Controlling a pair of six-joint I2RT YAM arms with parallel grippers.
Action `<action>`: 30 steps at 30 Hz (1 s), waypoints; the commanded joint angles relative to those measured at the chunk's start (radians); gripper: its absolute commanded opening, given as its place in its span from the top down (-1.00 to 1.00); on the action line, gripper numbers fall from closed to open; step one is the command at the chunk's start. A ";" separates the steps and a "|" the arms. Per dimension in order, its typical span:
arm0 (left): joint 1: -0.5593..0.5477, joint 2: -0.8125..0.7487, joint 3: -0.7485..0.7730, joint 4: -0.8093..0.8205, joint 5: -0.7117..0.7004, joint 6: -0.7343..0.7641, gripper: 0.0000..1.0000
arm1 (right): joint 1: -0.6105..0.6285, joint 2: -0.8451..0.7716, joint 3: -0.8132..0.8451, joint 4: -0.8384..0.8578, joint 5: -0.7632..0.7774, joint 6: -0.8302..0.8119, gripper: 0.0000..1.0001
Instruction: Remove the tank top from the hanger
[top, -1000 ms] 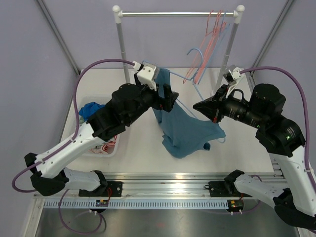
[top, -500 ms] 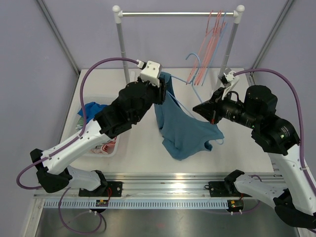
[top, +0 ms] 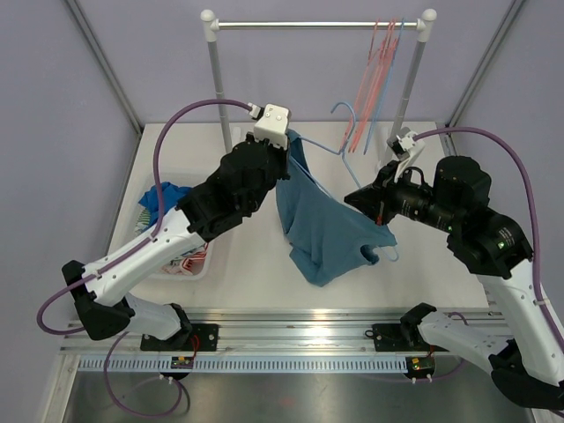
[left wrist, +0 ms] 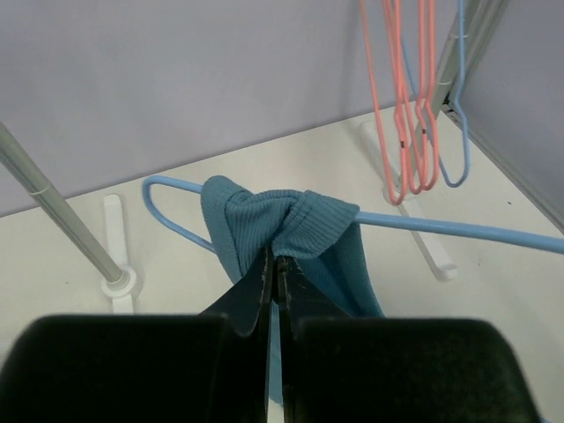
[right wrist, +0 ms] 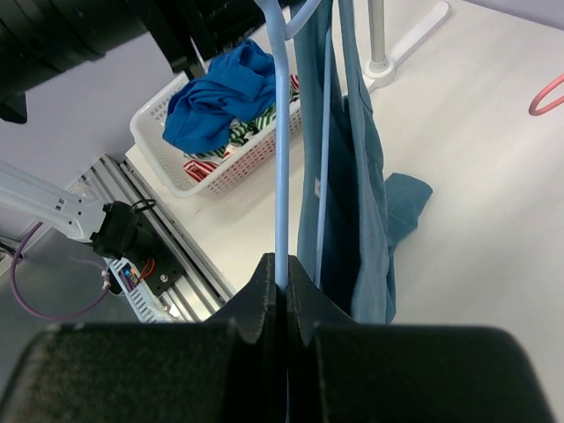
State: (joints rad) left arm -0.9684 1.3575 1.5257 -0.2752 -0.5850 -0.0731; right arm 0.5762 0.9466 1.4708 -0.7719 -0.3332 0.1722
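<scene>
The left gripper [left wrist: 275, 262], wide apart a second ago, has now clamped on the bunched strap of the teal tank top [left wrist: 295, 220] at the end of the blue hanger [left wrist: 441, 227]; the right gripper [right wrist: 282, 269] stays clenched on the hanger's wire, the garment hanging between the arms above the table [top: 247, 264]
</scene>
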 commanded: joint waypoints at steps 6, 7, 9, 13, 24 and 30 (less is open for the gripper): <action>0.114 -0.037 0.019 0.025 -0.138 -0.053 1.00 | 0.008 -0.088 -0.104 -0.047 -0.050 -0.053 1.00; 0.126 -0.040 0.013 0.022 -0.125 -0.068 1.00 | 0.008 -0.107 -0.112 -0.058 -0.055 -0.057 1.00; 0.164 -0.044 0.010 -0.004 -0.113 -0.088 1.00 | 0.010 -0.132 -0.131 -0.060 -0.072 -0.072 1.00; 0.201 -0.054 -0.036 -0.024 -0.078 -0.126 1.00 | 0.008 -0.225 -0.181 0.024 -0.084 -0.071 1.00; 0.240 -0.107 -0.176 -0.015 0.130 -0.229 1.00 | 0.008 -0.356 -0.277 0.243 0.030 -0.051 1.00; 0.224 -0.302 -0.480 0.238 0.549 -0.304 1.00 | 0.008 -0.393 -0.538 0.868 0.152 0.079 1.00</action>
State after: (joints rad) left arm -0.7406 1.1404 1.1362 -0.2405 -0.2825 -0.3214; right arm 0.5762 0.5499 1.0130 -0.3561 -0.2726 0.1734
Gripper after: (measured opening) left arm 0.009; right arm 0.036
